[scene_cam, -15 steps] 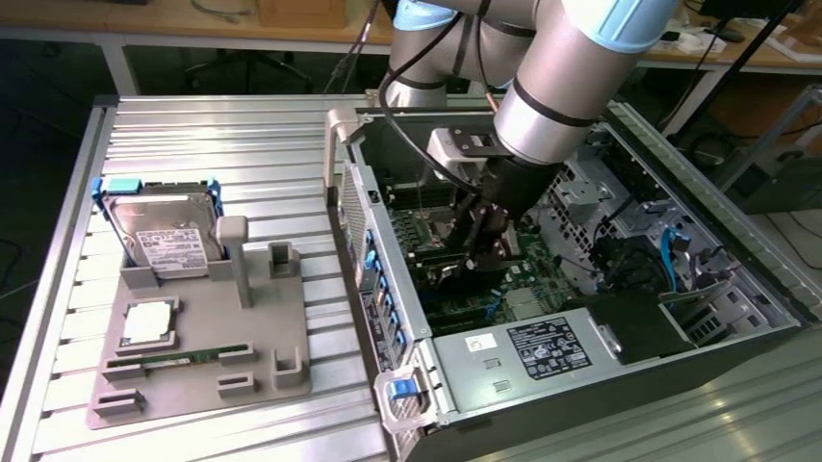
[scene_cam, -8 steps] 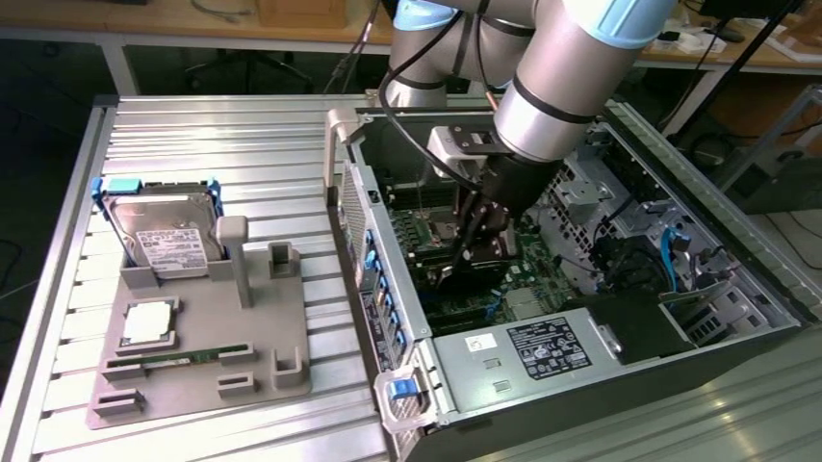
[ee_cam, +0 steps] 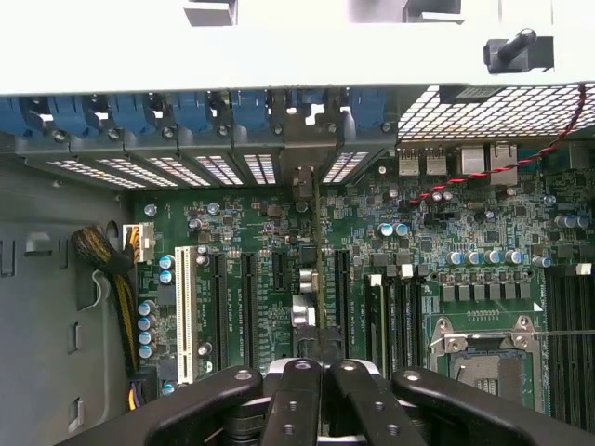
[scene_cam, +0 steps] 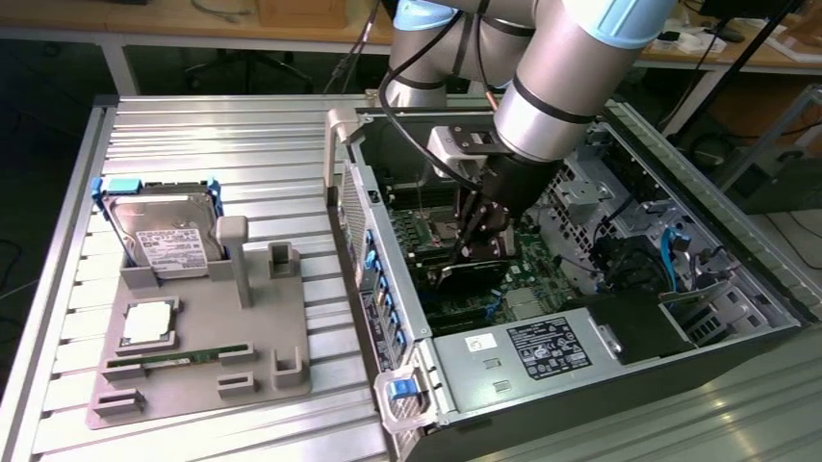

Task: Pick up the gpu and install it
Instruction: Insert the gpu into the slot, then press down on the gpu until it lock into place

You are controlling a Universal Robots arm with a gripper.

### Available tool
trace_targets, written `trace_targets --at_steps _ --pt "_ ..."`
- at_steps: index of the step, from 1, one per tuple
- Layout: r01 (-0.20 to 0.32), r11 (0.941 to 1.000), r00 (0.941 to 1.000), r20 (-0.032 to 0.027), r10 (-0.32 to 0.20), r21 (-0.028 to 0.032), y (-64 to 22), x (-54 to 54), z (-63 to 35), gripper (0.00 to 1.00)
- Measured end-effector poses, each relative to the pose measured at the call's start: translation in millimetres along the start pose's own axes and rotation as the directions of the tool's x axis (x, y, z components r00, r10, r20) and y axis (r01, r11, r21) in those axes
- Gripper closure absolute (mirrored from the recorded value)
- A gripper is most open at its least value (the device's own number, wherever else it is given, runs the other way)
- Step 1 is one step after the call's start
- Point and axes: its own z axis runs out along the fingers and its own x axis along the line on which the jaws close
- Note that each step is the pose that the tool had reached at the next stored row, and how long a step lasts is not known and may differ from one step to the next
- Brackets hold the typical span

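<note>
A green motherboard (ee_cam: pixel 279 242) carries black slots (ee_cam: pixel 249 297) and one white slot (ee_cam: pixel 183 311). Blue plastic clips (ee_cam: pixel 186 111) line the grey metal case wall (ee_cam: pixel 279 42). A twisted red-and-black wire (ee_cam: pixel 483 177) crosses it. The black gripper (ee_cam: pixel 321 390) pinches a thin dark card (ee_cam: pixel 316 279). Outside, a silver hard drive (scene_cam: pixel 167 241) with a white label sits on a grey tray (scene_cam: pixel 192 385).

Even overhead light brightens the ribbed counter (scene_cam: pixel 218 135) with mild glare; the computer case (scene_cam: pixel 719 337) interior sits in shadow. In the wrist view the case rim (ee_cam: pixel 279 46) is overexposed, and the end effector (ee_cam: pixel 321 409) looks slightly soft.
</note>
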Motion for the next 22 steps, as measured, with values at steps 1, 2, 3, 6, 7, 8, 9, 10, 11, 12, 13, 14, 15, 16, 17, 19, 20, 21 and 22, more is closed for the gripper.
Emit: trace_targets --at_steps 1,2,3,6,7,8,9,10,11,12,13,14,15,16,17,19,20,21,22 --pt "0.000 1.0000 1.0000 0.0000 0.000 0.0000 0.0 0.0 0.0 0.89" --pt "0.000 1.0000 1.0000 0.0000 0.000 0.0000 0.0 0.0 0.0 0.89" --pt "0.000 1.0000 1.0000 0.0001 0.000 0.0000 0.0 0.0 0.0 0.89" --pt "0.000 1.0000 1.0000 0.0000 0.000 0.0000 0.0 0.0 0.0 0.89" --pt "0.000 1.0000 1.0000 0.0000 0.000 0.0000 0.0 0.0 0.0 0.89" --pt "0.000 1.0000 1.0000 0.0000 0.000 0.0000 0.0 0.0 0.0 0.89" --pt "0.000 1.0000 1.0000 0.0001 0.000 0.0000 0.0 0.0 0.0 0.89" --pt "0.000 1.0000 1.0000 0.0000 0.000 0.0000 0.0 0.0 0.0 0.89" --pt "0.000 1.0000 1.0000 0.0000 0.000 0.0000 0.1 0.0 0.0 0.89" --pt "0.000 1.0000 1.0000 -0.0005 0.000 0.0003 0.1 0.0 0.2 0.89" --pt "0.000 1.0000 1.0000 -0.0018 0.000 0.0020 0.0 -0.1 0.9 0.89" --pt "0.000 1.0000 1.0000 -0.0033 0.000 0.0063 0.0 0.0 1.6 0.89" --pt "0.000 0.9999 1.0000 -0.0048 0.000 0.0119 -0.1 0.0 1.8 0.89" --pt "0.000 0.9998 1.0000 -0.0066 0.000 0.0189 -0.1 0.0 2.2 0.89" --pt "0.000 0.9997 1.0000 -0.0085 0.000 0.0247 -0.2 0.0 2.5 0.89" --pt "0.000 0.9995 0.9999 -0.0123 0.000 0.0306 -0.3 0.1 2.9 0.89" --pt "0.000 0.9995 0.9999 -0.0125 0.000 0.0306 -0.3 0.1 2.9 0.89" --pt "0.000 0.9995 0.9999 -0.0126 0.000 0.0306 -0.3 0.1 3.0 0.89" --pt "0.000 0.9995 0.9999 -0.0123 0.000 0.0315 -0.6 0.1 6.5 0.89"
